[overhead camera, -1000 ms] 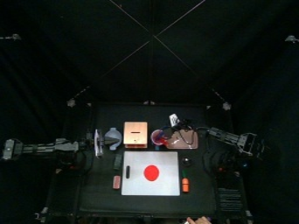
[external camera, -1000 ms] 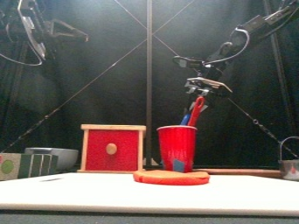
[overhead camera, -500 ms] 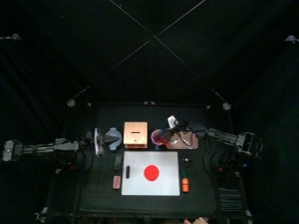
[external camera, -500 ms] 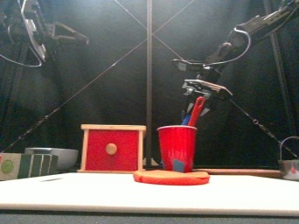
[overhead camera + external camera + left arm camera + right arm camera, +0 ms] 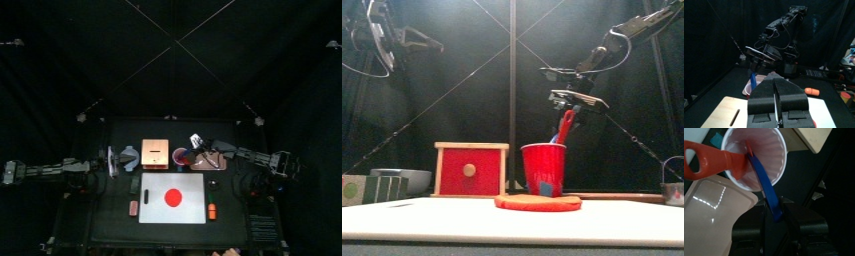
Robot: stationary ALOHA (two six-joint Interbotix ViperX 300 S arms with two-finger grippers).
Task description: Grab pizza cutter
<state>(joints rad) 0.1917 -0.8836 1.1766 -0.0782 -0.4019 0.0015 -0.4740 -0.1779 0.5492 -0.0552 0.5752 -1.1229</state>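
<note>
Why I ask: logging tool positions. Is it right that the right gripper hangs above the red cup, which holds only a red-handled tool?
Not quite: the red cup holds two tools, a red-handled one and a blue-handled one, as the right wrist view shows. The right gripper does hang above it.

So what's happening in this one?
The right gripper hangs over the red cup and is at the handles of the utensils standing in it, a red one and a blue one. In the right wrist view the blue handle runs down between its jaws. The left gripper rests to the side, jaws together. A red disc lies on the white board in front.
</note>
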